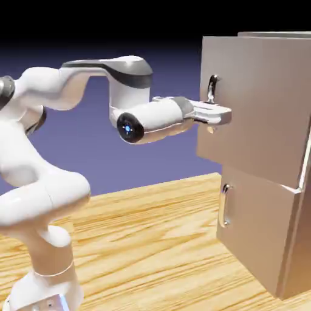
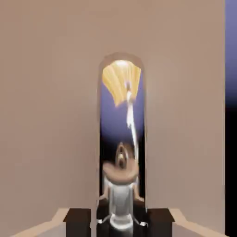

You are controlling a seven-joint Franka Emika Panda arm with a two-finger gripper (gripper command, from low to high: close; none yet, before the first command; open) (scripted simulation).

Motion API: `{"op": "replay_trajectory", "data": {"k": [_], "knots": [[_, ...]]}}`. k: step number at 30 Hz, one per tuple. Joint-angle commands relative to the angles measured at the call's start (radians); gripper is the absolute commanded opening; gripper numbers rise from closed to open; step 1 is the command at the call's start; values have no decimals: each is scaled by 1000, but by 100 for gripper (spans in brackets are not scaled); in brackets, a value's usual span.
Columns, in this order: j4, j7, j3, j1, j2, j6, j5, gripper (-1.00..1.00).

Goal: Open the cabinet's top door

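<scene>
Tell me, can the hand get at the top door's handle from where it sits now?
Likely yes: the hand is already at the top door's handle, which shows between its fingertips in the hand view. Nothing stands between them, and the jaws look open around the bar.

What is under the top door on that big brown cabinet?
Under the top door sits a shorter lower door with a small silver handle. Only the lower door is shut, but the cabinet's inside stays hidden.
</scene>
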Motion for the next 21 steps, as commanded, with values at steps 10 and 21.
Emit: {"op": "replay_trajectory", "data": {"k": [10,21], "knots": [[99,-165,-217,-111,287,-427,-360,-100],[401,-322,-297,-182,686,-724,-701,-100]]}}
